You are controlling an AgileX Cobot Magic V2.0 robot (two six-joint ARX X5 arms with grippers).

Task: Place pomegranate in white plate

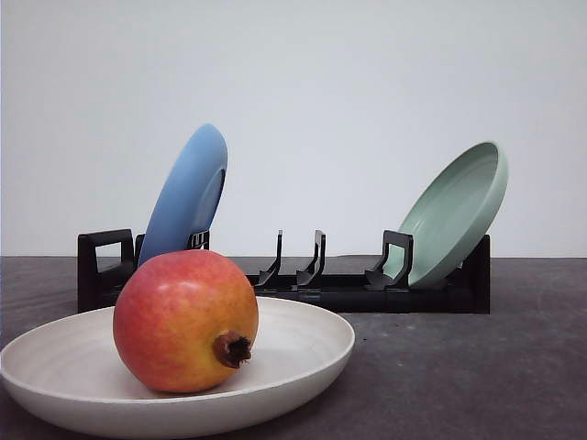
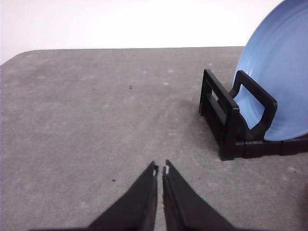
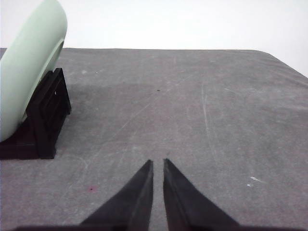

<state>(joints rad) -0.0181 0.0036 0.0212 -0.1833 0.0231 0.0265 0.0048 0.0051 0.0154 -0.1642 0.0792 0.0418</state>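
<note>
Three plates: white plate (image 1: 303,344) flat on the table up front, blue plate (image 1: 188,194) and pale green plate (image 1: 457,213) standing tilted in the black rack (image 1: 303,284) behind.
Pomegranate: (image 1: 185,320) sits inside the white plate, about at its centre, resting on the plate floor, crown facing front-right, red on the left going orange-yellow on the front.
White plate edge: near rim runs close to the bottom of the front view, left rim almost at the frame side; outer right part of the bowl is bare.
Rack: blue plate at the left end, green plate at the right end, middle slots open between them; rack stands behind the white plate, touching or apart can't be told.
Left gripper: (image 2: 160,169) jaws pressed nearly together, thin slit between the tips, pinching nothing, over bare grey table (image 2: 86,120).
Left room: open tabletop ahead and to one side out to the rounded table edge; rack end (image 2: 231,120) and blue plate (image 2: 281,72) near on the other side, apart from the fingers.
Right gripper: (image 3: 158,163) jaws close together, narrow gap, holding nothing.
Right room: wide bare table (image 3: 216,106) ahead to the far edge; rack end (image 3: 45,115) with green plate (image 3: 26,72) off to the side, well apart from the tips.
</note>
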